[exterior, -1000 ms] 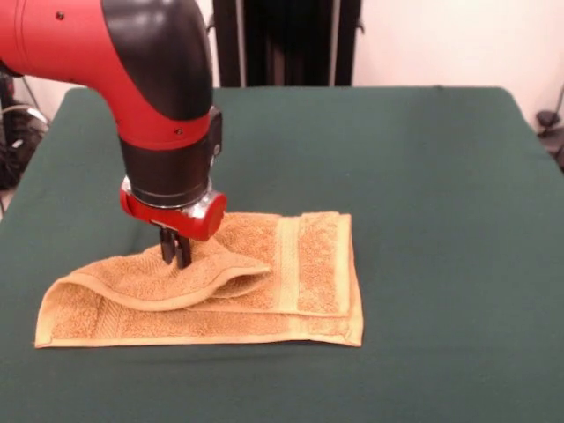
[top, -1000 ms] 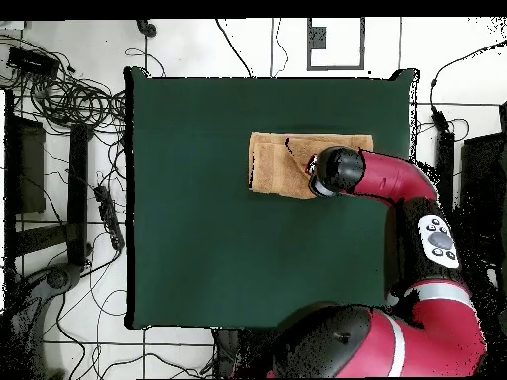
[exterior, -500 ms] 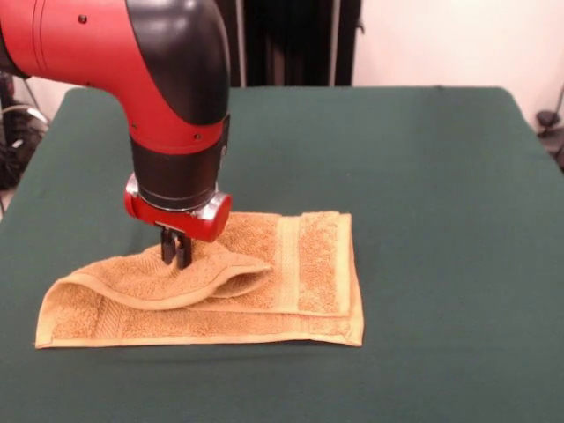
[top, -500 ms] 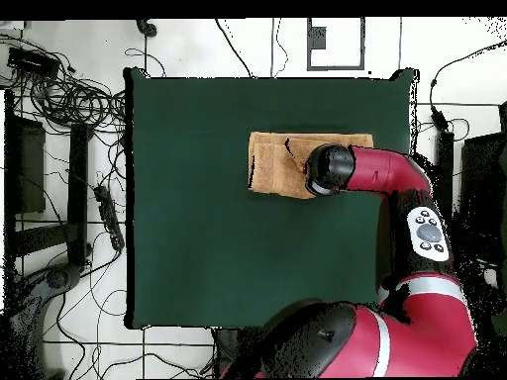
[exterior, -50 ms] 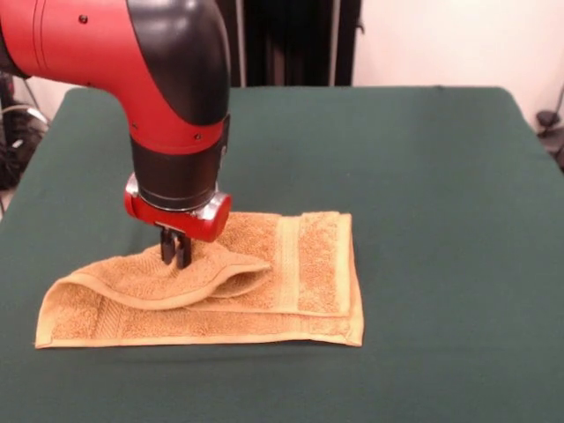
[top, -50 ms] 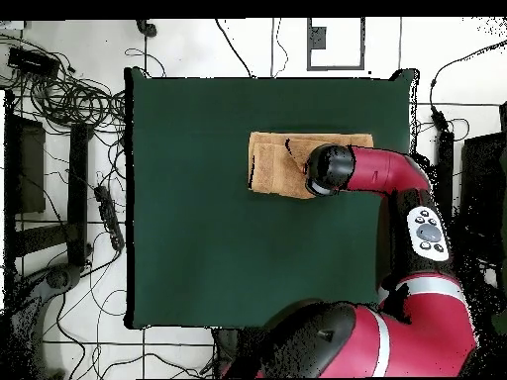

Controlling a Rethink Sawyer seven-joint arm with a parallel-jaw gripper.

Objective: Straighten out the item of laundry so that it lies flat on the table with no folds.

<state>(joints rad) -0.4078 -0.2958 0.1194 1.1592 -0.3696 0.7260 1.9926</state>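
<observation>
The item of laundry (exterior, -50 ms: 291, 264), an orange-tan terry towel, lies folded over itself on the green table (exterior, -50 ms: 423, 176). A woven band runs across its right part. Its top layer curls up in a loose fold at the left. My gripper (exterior, -50 ms: 176, 254) comes straight down onto that raised fold, and its dark fingers stand close together, pinched on the cloth. In the overhead view the towel (top, -50 ms: 277, 163) shows near the table's far edge. There the arm's wrist (top, -50 ms: 329, 170) covers its right half and hides the gripper.
The table (top, -50 ms: 198, 218) spreads wide on all sides of the towel. Cables (top, -50 ms: 69, 94) and floor tiles surround it in the overhead view. Dark stands (exterior, -50 ms: 282, 40) rise behind the table's far edge.
Since a second ago the arm has shifted slightly right in the front view and its elbow has swung round. The towel keeps its shape, and nothing has moved in the last half second.
</observation>
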